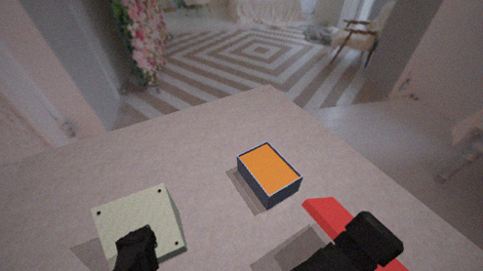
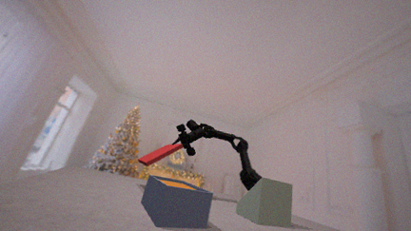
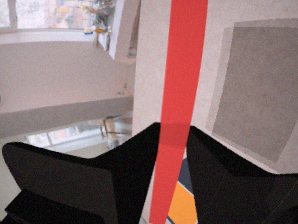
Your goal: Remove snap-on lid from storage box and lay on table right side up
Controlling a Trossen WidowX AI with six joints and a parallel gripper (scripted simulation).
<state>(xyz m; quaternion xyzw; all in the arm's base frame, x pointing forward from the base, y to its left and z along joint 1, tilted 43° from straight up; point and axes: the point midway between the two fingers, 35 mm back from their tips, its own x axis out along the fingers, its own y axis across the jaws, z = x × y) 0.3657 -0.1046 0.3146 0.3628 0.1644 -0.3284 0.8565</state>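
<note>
The storage box (image 1: 280, 195) (image 2: 177, 204) is dark blue with an orange inside and stands open on the table; a corner of it shows in the wrist view (image 3: 182, 211). The flat red lid (image 1: 326, 214) (image 2: 159, 153) (image 3: 184, 56) is off the box and in the air, tilted with one end lower. My gripper (image 1: 354, 236) (image 2: 180, 145) (image 3: 173, 129) is shut on the lid near its middle. It holds the lid above the table beside the box, nearer the top camera side.
The arm's pale green base block (image 1: 134, 215) (image 2: 266, 202) stands on the table to one side of the box. The table's edge (image 1: 344, 139) runs close behind the box, with the floor beyond it.
</note>
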